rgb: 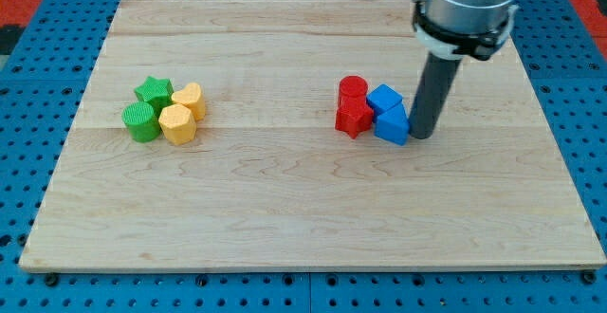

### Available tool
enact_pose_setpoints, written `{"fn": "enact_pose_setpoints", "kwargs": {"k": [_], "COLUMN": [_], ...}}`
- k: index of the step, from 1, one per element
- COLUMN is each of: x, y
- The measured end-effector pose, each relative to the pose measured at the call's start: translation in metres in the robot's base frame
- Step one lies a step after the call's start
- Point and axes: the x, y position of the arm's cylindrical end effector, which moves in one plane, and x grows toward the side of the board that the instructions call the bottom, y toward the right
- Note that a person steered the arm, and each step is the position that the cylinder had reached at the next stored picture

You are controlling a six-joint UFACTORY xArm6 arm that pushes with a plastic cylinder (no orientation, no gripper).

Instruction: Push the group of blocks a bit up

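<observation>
Two groups of blocks lie on the wooden board (303,209). At the view's right, a red cylinder (353,89), a red star (354,117), a blue block (384,98) and a second blue block (392,125) sit packed together. My tip (420,136) is down at the right edge of the lower blue block, touching or almost touching it. At the view's left, a green star (153,92), a green cylinder (141,121), a yellow block (190,99) and a yellow hexagon (177,122) form another cluster, far from my tip.
The board sits on a blue perforated surface (28,114). The arm's grey body (465,9) hangs over the board's top right corner.
</observation>
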Motion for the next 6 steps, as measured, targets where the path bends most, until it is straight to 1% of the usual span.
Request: {"fn": "enact_pose_setpoints", "kwargs": {"k": [1, 2, 3, 4, 5, 6], "x": [0.000, 0.032, 0.074, 0.060, 0.027, 0.022], "y": [-0.013, -0.013, -0.014, -0.042, -0.043, -0.043]}}
